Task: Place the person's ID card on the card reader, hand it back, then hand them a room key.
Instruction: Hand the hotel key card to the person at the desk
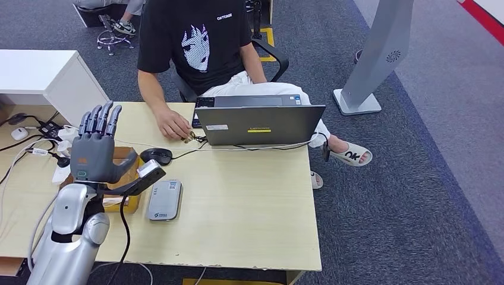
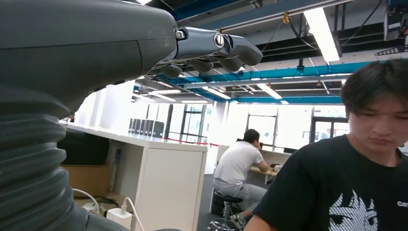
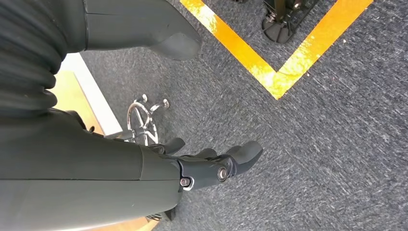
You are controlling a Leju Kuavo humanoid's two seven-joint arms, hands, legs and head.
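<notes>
An office floor of grey carpet surrounds a pale wooden desk point(image 1: 249, 202) that fills the lower left of the head view. A person point(image 1: 196, 47) in a black printed T-shirt sits behind it at the top centre, one hand point(image 1: 172, 124) resting on the desktop beside an open laptop point(image 1: 258, 122) whose lid faces the camera. A black mouse point(image 1: 156, 155) lies just left of the laptop, and a tangle of cables and plugs point(image 1: 41, 145) spreads across the desk's left edge. A white cabinet point(image 1: 44, 74) stands at upper left, a grey stand point(image 1: 374, 65) at upper right.

The left hand point(image 1: 95, 148) is raised upright at lower left of the frame, fingers straight and spread, thumb out to the side, nothing in it. Just right of it, near the frame's lower left centre, the grey reader point(image 1: 164, 200) lies flat on the desk. Between thumb and reader the robot's own wrist camera point(image 1: 148, 169) appears on its black mount. A cardboard box point(image 1: 122, 196) sits behind the wrist.

In the right wrist view the right hand point(image 3: 192, 171) hangs over the carpet, fingers loosely extended and empty, a yellow floor marking point(image 3: 269, 67) at upper right.
</notes>
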